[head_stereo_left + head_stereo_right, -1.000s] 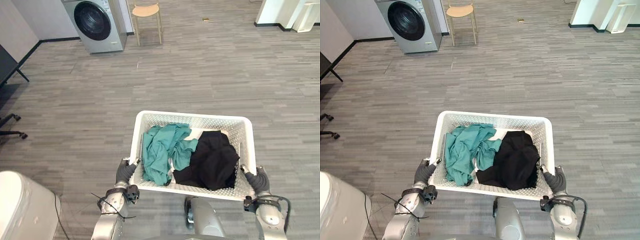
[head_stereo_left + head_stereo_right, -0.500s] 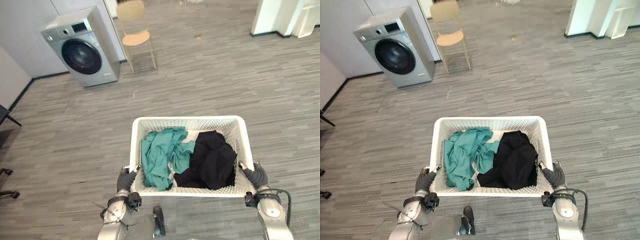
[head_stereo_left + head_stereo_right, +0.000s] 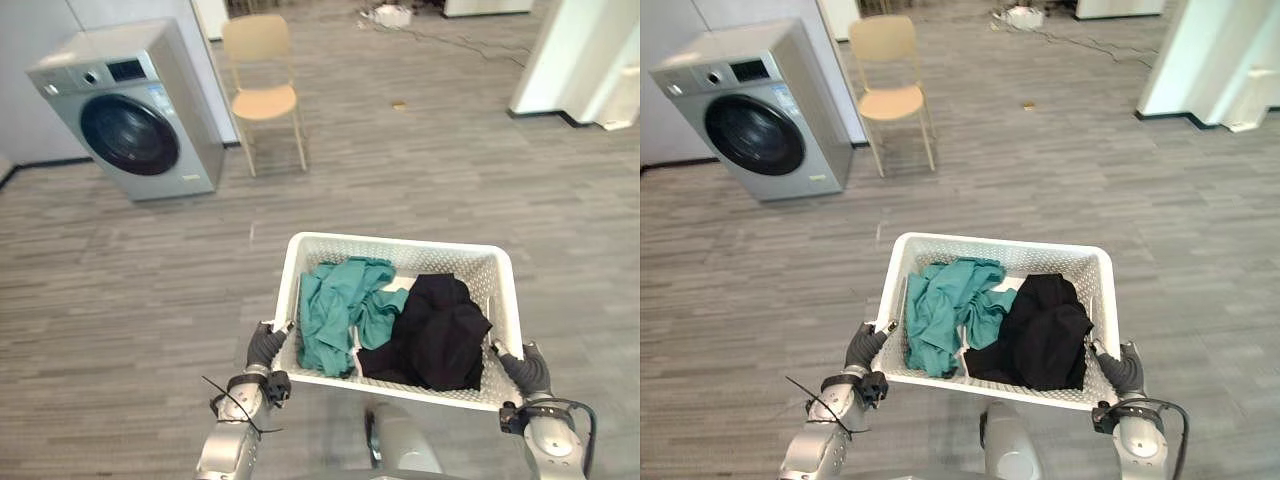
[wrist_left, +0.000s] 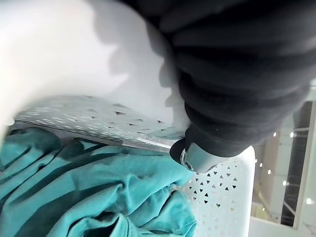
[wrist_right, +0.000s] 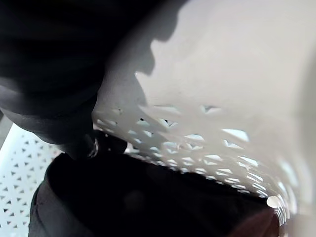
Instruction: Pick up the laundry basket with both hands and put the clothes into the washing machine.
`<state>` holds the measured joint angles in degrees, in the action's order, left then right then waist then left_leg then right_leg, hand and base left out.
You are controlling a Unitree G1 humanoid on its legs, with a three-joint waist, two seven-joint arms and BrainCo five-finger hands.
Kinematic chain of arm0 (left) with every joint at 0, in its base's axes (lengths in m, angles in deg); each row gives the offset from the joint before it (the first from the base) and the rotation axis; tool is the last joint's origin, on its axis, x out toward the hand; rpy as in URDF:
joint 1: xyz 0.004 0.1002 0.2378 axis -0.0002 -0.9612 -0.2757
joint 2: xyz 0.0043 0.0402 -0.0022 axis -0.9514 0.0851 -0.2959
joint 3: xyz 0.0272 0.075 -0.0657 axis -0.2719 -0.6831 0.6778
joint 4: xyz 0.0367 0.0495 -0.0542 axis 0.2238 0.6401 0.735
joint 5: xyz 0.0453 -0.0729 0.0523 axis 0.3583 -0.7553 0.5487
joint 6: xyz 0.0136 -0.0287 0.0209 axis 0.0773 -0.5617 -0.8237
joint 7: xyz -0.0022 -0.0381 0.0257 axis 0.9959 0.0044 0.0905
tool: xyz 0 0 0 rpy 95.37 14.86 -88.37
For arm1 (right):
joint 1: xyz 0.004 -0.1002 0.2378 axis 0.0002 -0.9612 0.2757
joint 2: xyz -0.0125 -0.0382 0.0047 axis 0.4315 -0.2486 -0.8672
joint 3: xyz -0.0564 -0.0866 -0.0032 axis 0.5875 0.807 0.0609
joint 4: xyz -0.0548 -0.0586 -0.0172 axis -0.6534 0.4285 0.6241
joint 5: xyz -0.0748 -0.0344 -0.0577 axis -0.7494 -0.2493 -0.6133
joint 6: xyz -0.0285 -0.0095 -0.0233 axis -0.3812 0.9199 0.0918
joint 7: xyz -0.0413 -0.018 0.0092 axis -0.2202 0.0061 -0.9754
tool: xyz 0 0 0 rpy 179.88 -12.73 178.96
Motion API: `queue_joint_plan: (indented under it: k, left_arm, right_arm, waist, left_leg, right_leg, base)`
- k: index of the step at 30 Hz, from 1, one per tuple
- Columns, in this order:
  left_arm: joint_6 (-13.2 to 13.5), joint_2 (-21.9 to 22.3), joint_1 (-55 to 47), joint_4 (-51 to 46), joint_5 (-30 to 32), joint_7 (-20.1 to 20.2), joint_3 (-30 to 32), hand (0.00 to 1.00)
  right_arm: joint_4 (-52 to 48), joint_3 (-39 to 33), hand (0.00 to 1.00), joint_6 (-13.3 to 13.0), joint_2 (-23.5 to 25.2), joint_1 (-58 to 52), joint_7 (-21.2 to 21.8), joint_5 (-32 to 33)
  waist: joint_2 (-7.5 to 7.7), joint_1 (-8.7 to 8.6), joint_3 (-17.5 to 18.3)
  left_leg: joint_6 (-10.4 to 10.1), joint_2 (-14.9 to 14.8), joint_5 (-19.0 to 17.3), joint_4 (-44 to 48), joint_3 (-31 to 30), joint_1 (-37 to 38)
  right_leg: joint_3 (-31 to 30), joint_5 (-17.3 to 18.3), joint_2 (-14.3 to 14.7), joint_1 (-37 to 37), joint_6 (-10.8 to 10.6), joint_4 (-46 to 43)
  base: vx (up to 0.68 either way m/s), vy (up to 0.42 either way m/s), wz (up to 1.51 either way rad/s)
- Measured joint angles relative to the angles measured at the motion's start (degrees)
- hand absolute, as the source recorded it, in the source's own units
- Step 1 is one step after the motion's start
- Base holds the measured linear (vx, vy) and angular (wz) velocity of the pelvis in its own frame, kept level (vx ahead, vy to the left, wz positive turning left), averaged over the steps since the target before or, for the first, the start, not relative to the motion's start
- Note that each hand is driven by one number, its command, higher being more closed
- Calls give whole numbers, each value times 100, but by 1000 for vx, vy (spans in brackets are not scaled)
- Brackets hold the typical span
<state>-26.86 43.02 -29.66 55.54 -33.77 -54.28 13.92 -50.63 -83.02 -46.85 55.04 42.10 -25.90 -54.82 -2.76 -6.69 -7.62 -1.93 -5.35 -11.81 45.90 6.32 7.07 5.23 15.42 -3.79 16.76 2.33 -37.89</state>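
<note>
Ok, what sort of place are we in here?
Likely a lab or demo space fitted out for laundry, not a home: a front-loading washing machine against the wall, a lone wooden chair beside it, and open grey plank floor.

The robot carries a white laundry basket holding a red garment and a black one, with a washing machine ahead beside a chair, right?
Not quite. The left eye view shows a teal garment, not a red one, beside the black garment in the laundry basket. The rest holds: the washing machine stands ahead beside the chair.
</note>
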Motion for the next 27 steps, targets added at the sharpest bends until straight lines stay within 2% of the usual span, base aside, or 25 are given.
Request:
queue_joint_plan:
  k: [1,2,3,4,5,6,7,8,9,10,11,12,14,15,16,17,18,19,21,22,23,24,25,26,27]
  left_arm:
    - [6,50,-144,-105,-22,-2,31,100]
    - [45,94,-273,-174,-55,10,33,100]
    - [71,109,-369,-200,-58,17,33,100]
    - [99,96,-468,-228,-74,15,67,100]
    - [114,95,-482,-235,-100,18,94,100]
    - [123,99,-481,-258,-158,12,120,100]
    - [137,129,-482,-271,-222,9,160,100]
    - [144,148,-484,-275,-228,-2,166,100]
    - [168,178,-485,-283,-228,-19,180,100]
    - [175,267,-468,-284,-226,-25,184,100]
    - [150,313,-461,-274,-208,-65,159,100]
    - [113,317,-462,-257,-204,-96,133,100]
    - [103,312,-470,-15,-205,-131,115,100]
    - [56,279,-320,148,-192,-118,106,100]
    - [-18,277,-253,198,-184,-111,69,100]
    - [-123,197,-163,201,-136,-125,-18,100]
    - [-135,170,-166,196,-135,-129,-40,100]
    - [-126,27,-156,183,-149,-137,3,100]
    - [-122,-25,-107,183,-148,-136,49,100]
    - [-113,-127,-4,183,-148,-120,-43,100]
    - [-109,-161,58,183,-148,-121,-72,100]
    - [-85,-163,139,174,-148,-116,-115,100]
    - [-65,-173,176,136,-147,-110,-117,100]
    - [-52,-201,275,76,-146,-94,-130,100]
    - [-52,-78,358,143,-134,-116,-191,100]
  right_arm:
    - [-86,31,100,0,-53,-16,3,0]
    - [-87,33,100,3,-68,-13,15,14]
    - [-86,34,100,5,-75,-41,49,15]
    - [-86,119,100,15,-113,-41,45,15]
    - [-94,157,100,14,-135,-28,43,15]
    - [-106,194,100,15,-196,46,23,15]
    - [-69,222,100,14,-289,199,-6,15]
    - [-6,227,100,13,-375,309,-37,14]
    - [104,247,100,13,-471,475,-53,15]
    - [289,239,100,-9,-639,663,-53,16]
    - [512,236,100,-8,-712,831,-50,15]
    - [567,228,100,-7,-720,852,-47,12]
    - [735,212,100,-9,-637,750,22,-7]
    - [943,73,100,-14,-477,699,74,-36]
    - [1029,-9,100,-4,-449,685,99,-44]
    - [1235,-54,100,23,-354,665,132,-45]
    - [1255,-54,100,22,-311,650,157,-44]
    - [1258,41,100,-8,-203,711,215,-46]
    - [1259,39,100,-10,-143,740,197,-48]
    - [1255,-23,100,-15,-103,702,192,-42]
    - [1231,-66,100,-15,-58,697,183,-41]
    - [1058,-180,100,-15,13,631,176,-33]
    - [930,-199,100,-15,23,603,155,-22]
    - [709,-248,100,-20,34,522,137,-12]
    - [650,-312,100,-17,-40,513,69,30]
  waist:
    - [-58,104,-5]
    - [-139,195,-14]
    - [-176,269,-13]
    - [-183,426,-16]
    - [-174,488,-11]
    - [-139,596,-11]
    - [-123,617,-9]
    - [-126,614,-5]
    - [-126,608,3]
    - [-185,582,39]
    - [-157,583,55]
    - [-136,583,75]
    - [142,578,408]
    - [423,410,493]
    - [432,385,489]
    - [409,390,494]
    - [326,326,518]
    - [362,308,399]
    - [262,263,298]
    - [208,206,181]
    - [221,195,126]
    - [178,143,90]
    - [190,98,105]
    - [309,90,82]
    - [186,151,69]
  left_leg:
    - [-234,-237,678,1112,-37,-466]
    - [-375,-427,809,2053,-117,-843]
    - [-367,-541,778,2651,-145,-1177]
    - [-129,-713,612,2754,135,-1655]
    - [-13,-771,532,2512,321,-1844]
    - [163,-798,416,1550,717,-2131]
    - [191,-681,401,64,944,-2260]
    - [153,-548,426,-901,925,-2254]
    - [-15,-353,584,-2395,839,-2181]
    - [-266,-242,739,-3346,577,-2329]
    - [-392,-151,829,-3522,479,-2488]
    - [-380,-52,838,-3550,508,-2484]
    - [141,640,1972,-3446,449,-2311]
    - [360,1064,1699,-3186,459,-2169]
    - [413,1141,1522,-3044,432,-2124]
    - [442,1205,1268,-3051,305,-1838]
    - [473,1204,1199,-3189,217,-1626]
    - [442,1133,930,-3572,32,-989]
    - [519,924,818,-3776,-140,-416]
    - [605,722,760,-3802,-291,-23]
    - [643,655,731,-3802,-332,110]
    - [608,468,464,-3776,-366,243]
    - [484,401,248,-3743,-331,316]
    - [250,405,-168,-3726,-311,456]
    - [-7,224,-398,-3598,-371,653]
  right_leg:
    - [45,214,114,-304,64,31]
    - [97,384,210,-695,111,153]
    - [137,490,254,-1121,104,354]
    - [137,537,265,-1793,49,913]
    - [126,528,249,-2017,30,1149]
    - [99,537,166,-2358,-10,1517]
    - [91,580,70,-2595,-95,1749]
    - [83,602,31,-2677,-136,1804]
    - [70,679,-55,-2775,-267,1824]
    - [-29,771,-45,-2896,-433,1871]
    - [-139,890,-158,-3140,-650,1978]
    - [-187,928,-265,-3300,-719,2029]
    - [-537,1029,-872,-3277,-918,1223]
    - [-673,567,-1311,-2910,-1295,-27]
    - [-699,11,-1337,-2668,-1232,-626]
    - [-612,-1768,-1303,-2128,-560,-1562]
    - [-606,-2303,-1293,-1970,-386,-1863]
    - [-680,-1216,-1182,-1195,-119,-2955]
    - [-548,-365,-879,-520,-89,-3037]
    - [-543,-24,-541,-150,-280,-2312]
    - [-561,19,-433,-16,-340,-1881]
    - [-540,-119,-209,108,-543,-540]
    - [-543,-292,-140,109,-650,325]
    - [-680,-882,-147,127,-558,1173]
    - [-681,-791,7,94,-493,721]
  base:
    - [697,-160,8]
    - [541,-115,-4]
    - [747,-140,0]
    - [577,-104,3]
    - [662,-103,-6]
    - [541,-42,-6]
    - [547,-14,-7]
    - [574,39,-10]
    - [607,83,-12]
    - [748,149,-28]
    - [655,179,-32]
    - [702,269,-56]
    - [869,343,-21]
    - [816,259,44]
    - [799,203,68]
    - [785,157,45]
    - [884,144,33]
    - [692,62,14]
    - [577,-44,28]
    - [630,-153,47]
    - [505,-169,63]
    - [387,-171,59]
    - [395,-198,71]
    - [509,-253,49]
    - [608,-284,37]
